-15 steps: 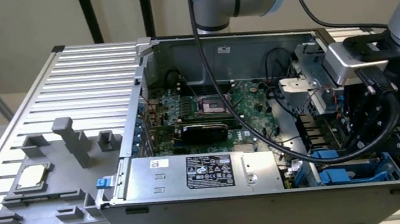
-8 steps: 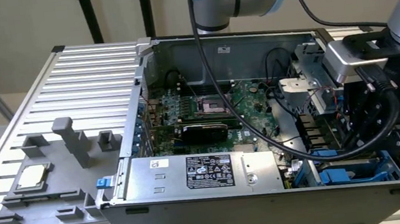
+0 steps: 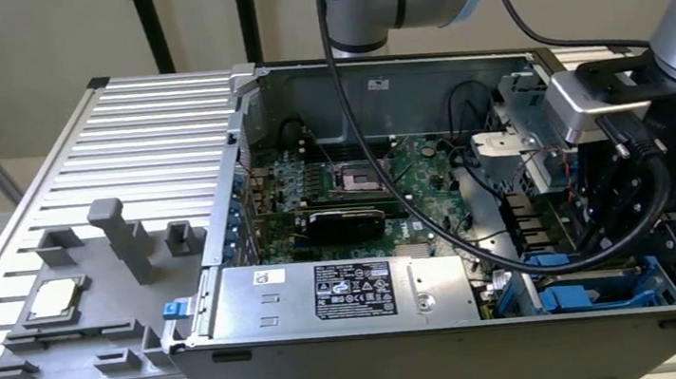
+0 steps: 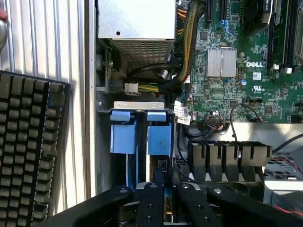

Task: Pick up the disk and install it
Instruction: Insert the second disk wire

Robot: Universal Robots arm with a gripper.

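Inside open computer case: motherboard, blue drive bays; fingers narrow, grip unclear.

- Table: ribbed, light grey metal slats; carries all items below.
- Computer case: open, side panel off, resting directly on the table toward the exterior view's right.
- Grey fixture tray: lies flat on the table at the exterior view's left, just beside the case.
- Chip: small, square, silver; seated in the tray.
- Keyboard: black, lying on the slats beside the case in the wrist view.
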